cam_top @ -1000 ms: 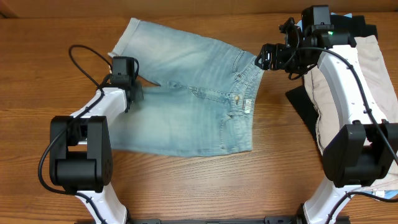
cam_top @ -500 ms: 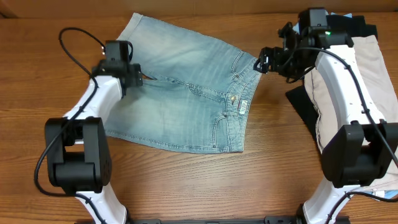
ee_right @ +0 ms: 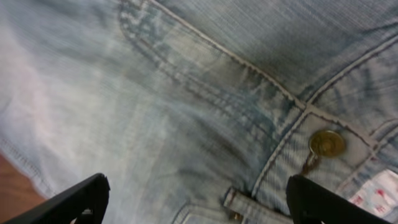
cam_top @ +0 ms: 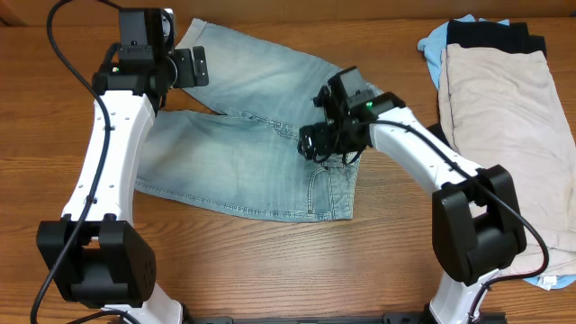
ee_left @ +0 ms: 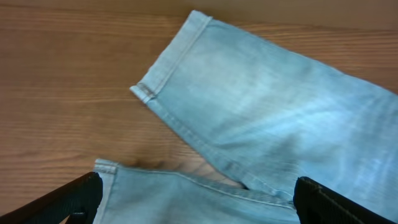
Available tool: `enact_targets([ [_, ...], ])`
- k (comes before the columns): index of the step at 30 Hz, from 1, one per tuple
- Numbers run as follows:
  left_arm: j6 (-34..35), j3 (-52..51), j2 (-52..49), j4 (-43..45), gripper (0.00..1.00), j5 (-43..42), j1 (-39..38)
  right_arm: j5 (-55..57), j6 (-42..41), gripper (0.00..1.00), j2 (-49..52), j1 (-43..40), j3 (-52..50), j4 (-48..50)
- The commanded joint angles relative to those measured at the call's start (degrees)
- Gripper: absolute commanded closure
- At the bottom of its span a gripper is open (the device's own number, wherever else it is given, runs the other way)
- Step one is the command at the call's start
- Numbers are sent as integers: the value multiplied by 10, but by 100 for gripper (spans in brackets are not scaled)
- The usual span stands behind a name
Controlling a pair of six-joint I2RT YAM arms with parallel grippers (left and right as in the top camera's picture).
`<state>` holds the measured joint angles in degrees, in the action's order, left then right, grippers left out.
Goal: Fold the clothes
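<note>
The clothes here are light-blue denim shorts [cam_top: 261, 135], lying flat in the middle of the table with both legs pointing left and the waistband to the right. My left gripper [cam_top: 191, 68] hovers open over the far leg near its cuffed hem [ee_left: 146, 90], with nothing between its fingers [ee_left: 68, 202]. My right gripper [cam_top: 317, 147] stands open over the fly area, just left of the brass waistband button [ee_right: 326, 143]. Its fingertips [ee_right: 329, 202] frame bare denim and grip nothing.
A stack of other garments lies at the right: a beige one [cam_top: 499, 117] on top, a black one [cam_top: 495, 36] and a sky-blue one [cam_top: 432, 45] showing behind it. Bare wooden table [cam_top: 270, 261] surrounds the shorts.
My left gripper opened and moved from the crotch seam back to the far leg's cuff. My right arm swung left from beside the waistband to over the fly. The shorts shifted slightly.
</note>
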<state>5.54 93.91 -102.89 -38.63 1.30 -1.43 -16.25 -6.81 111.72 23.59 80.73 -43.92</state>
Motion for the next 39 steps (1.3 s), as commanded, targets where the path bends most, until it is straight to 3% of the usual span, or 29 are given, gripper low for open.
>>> enact_targets([
  [1,-31,4,-18,19,0,-33,-28,12,14,8,10,0,-29,32],
  [11,-44,4,-66,83,0,-21,-90,13,41,8,67,0,-36,5],
  [16,-40,4,-148,133,0,-7,-108,120,-53,8,71,-7,-36,-55],
  [23,-32,4,-229,179,0,-4,-108,153,-59,8,71,-31,-36,-87],
  [31,-27,4,-292,148,0,24,-107,153,-70,7,71,-61,-36,-83],
  [39,41,4,-317,70,0,53,-102,112,-74,7,71,-86,-36,-10],
])
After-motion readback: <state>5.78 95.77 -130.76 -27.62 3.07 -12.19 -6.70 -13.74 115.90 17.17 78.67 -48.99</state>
